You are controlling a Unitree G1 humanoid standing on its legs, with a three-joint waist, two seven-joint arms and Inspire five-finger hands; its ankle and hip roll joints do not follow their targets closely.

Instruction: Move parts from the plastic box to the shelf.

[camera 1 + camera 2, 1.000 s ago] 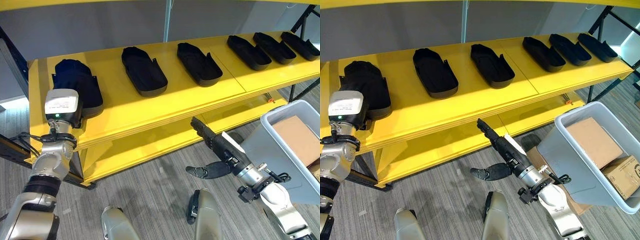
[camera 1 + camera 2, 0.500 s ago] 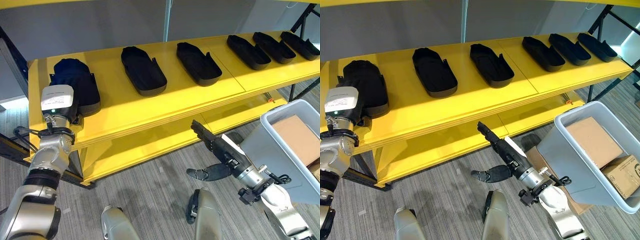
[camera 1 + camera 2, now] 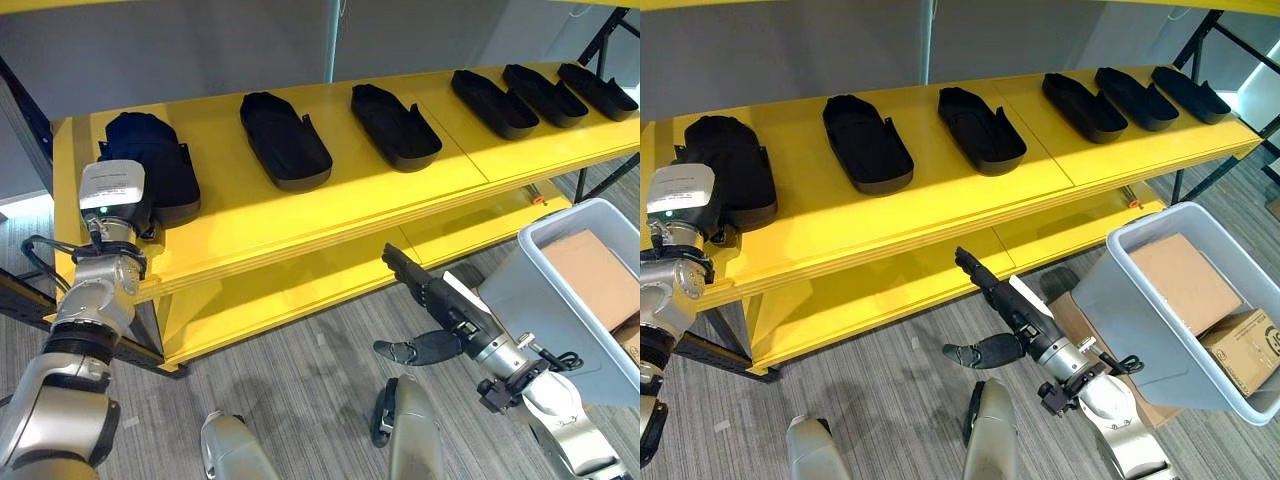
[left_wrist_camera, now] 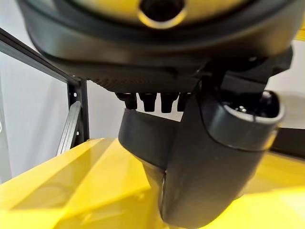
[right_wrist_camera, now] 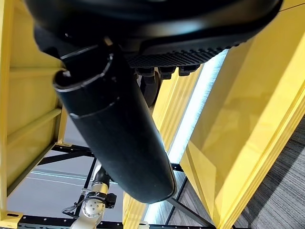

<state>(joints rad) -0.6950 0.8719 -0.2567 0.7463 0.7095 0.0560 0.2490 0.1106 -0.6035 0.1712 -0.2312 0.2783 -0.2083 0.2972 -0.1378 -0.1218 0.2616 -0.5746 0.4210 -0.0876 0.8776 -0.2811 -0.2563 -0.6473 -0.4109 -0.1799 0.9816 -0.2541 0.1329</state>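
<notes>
The yellow shelf carries six black parts in a row, and the left hand is at the far-left one. In the head views that hand is hidden behind its white wrist block, so they do not tell how the fingers stand. The left wrist view shows more: the thumb and fingertips are spread open at the part, which rests on the yellow board. The step in hand looks like setting this part down; to do it well, the hand should stay open once the part sits flat and square with its neighbours, then draw straight back toward the near edge so nothing drags.

The right hand hangs below the shelf front with fingers straight and together, holding nothing. The grey plastic box stands at the right, with cardboard cartons inside; no parts can be made out in it
</notes>
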